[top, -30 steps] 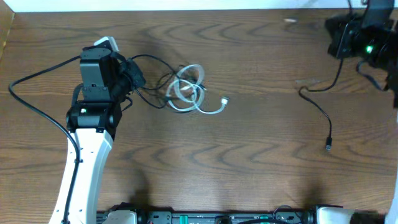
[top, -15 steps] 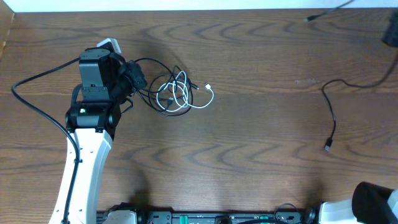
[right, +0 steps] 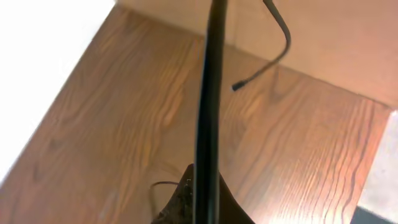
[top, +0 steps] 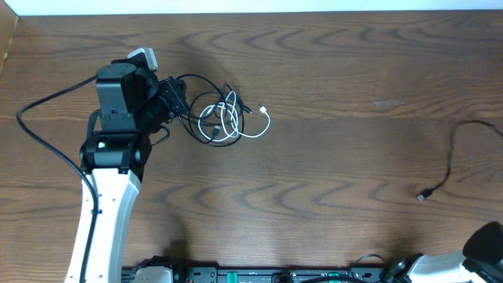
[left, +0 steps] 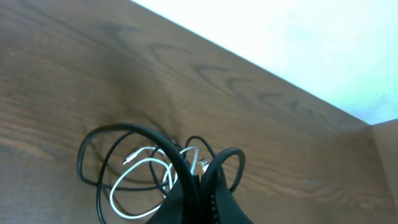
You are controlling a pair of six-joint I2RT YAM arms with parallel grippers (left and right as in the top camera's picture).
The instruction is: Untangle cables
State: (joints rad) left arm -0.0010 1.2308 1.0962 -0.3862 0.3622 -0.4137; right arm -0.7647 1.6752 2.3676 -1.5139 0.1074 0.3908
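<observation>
A small tangle of cables (top: 222, 118) lies on the wooden table right of my left arm: a white cable (top: 266, 124) looped through a thin black cable (top: 192, 79). My left gripper (top: 174, 96) sits at the tangle's left edge. In the left wrist view the left gripper (left: 200, 177) is shut on the black cable (left: 124, 129), with the white loop (left: 111, 195) beside it. A separate black cable (top: 453, 153) runs off the right edge, its plug (top: 424, 195) on the table. My right gripper (right: 202, 186) is shut on that cable (right: 208, 93), whose plug end (right: 235, 87) dangles.
The left arm's thick black cable (top: 39, 134) arcs over the table's left side. A white part of the right arm (top: 486, 240) shows at the bottom right corner. The table's far edge (top: 251, 12) meets a white wall.
The right gripper has left the overhead view, dragging the separate black cable and its plug to the right. The tangle slid slightly left early on. The left gripper has barely moved.
</observation>
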